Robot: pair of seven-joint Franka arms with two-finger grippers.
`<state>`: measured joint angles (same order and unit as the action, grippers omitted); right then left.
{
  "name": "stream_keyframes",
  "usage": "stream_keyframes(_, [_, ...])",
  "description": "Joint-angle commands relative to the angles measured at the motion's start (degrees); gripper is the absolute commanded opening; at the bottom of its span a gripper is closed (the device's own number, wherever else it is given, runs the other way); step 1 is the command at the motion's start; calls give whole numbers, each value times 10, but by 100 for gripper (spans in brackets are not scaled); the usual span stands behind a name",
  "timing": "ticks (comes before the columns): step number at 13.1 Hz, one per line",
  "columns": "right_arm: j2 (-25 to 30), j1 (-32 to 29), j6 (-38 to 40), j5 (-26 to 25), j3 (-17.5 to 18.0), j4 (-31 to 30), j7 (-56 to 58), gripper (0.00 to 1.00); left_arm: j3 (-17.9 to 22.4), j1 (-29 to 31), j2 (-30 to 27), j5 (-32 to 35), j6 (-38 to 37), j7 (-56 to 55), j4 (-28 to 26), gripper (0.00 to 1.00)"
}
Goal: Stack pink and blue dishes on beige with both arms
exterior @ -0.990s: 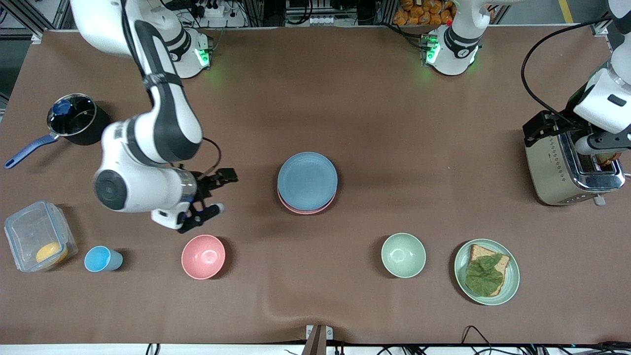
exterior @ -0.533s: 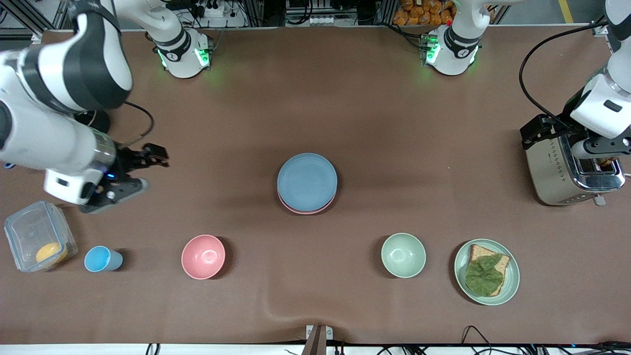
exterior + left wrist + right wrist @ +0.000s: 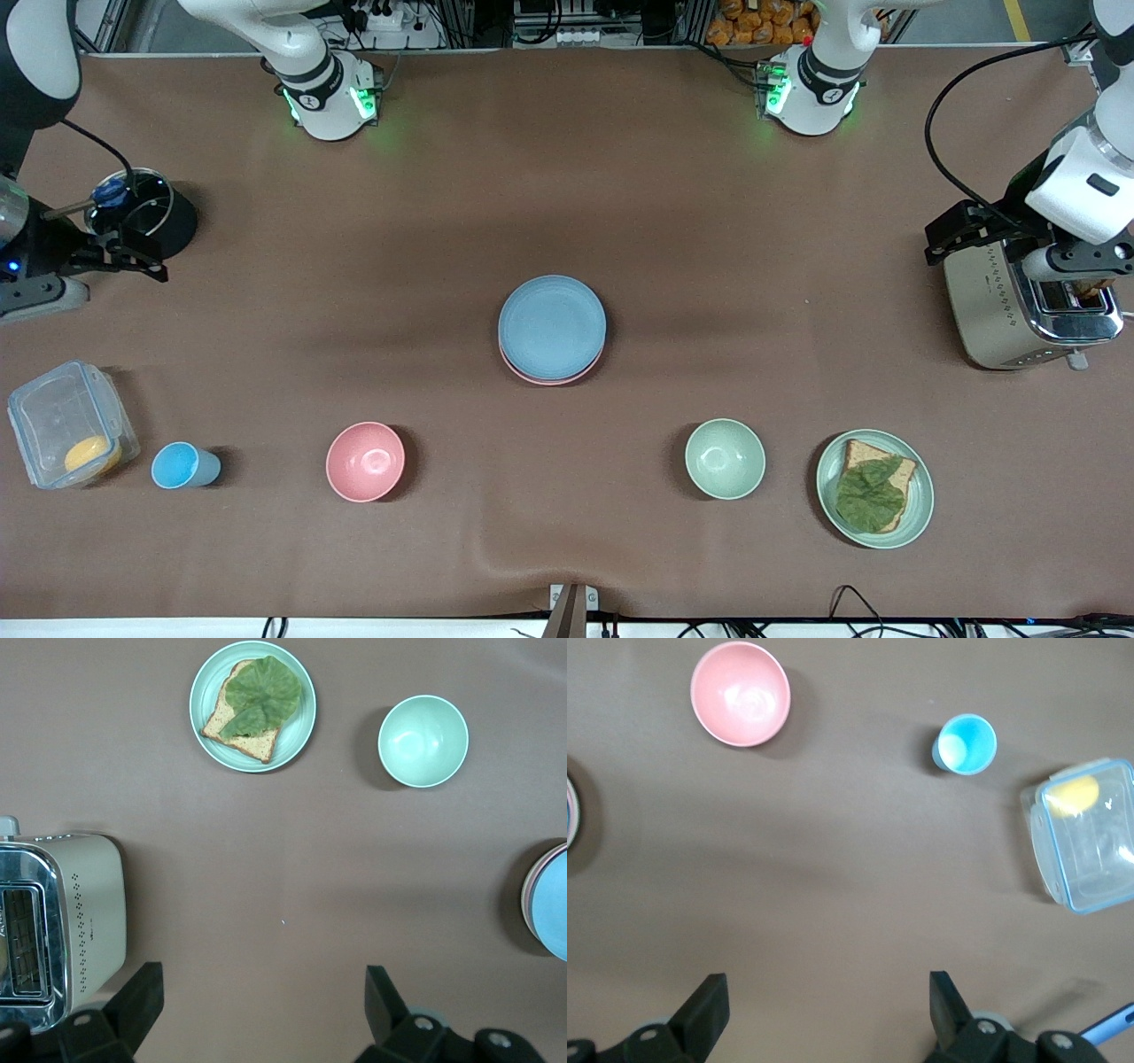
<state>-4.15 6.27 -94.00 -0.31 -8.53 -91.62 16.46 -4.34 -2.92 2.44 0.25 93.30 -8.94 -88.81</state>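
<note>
Blue plate atop pink plate

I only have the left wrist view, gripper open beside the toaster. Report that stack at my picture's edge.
Observer: Front view shows the blue plate on top, the pink plate rim peeking out beneath; no beige plate shows.
Operator: Now locate the right gripper.
Observer: The right gripper hangs open over the table beside the black pot, toward the right arm's end.
</note>
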Motion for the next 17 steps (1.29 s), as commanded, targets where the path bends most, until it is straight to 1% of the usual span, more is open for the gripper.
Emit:
stream_keyframes(1, [65, -41, -21, -18, 40, -85, -8, 100, 4, -2, -8, -12, -6, 1, 0, 100])
stream_keyframes(3, [66, -43, 8, -18, 40, -81, -9, 100, 4, -1, -8, -10, -6, 8, 0, 100])
stream_keyframes(8, [59, -43, 10, -18, 40, -73, -9, 100, 5, -1, -7, -5, -6, 8, 4, 100])
stream_keyframes(10, [60, -43, 13, -18, 40, -73, -9, 100, 5, -1, -2, -4, -8, 9, 27, 100])
stream_keyframes(17, [57, -43, 11, -18, 39, -71, -7, 100, 5, -2, -2, -1, -32, 9, 29, 100])
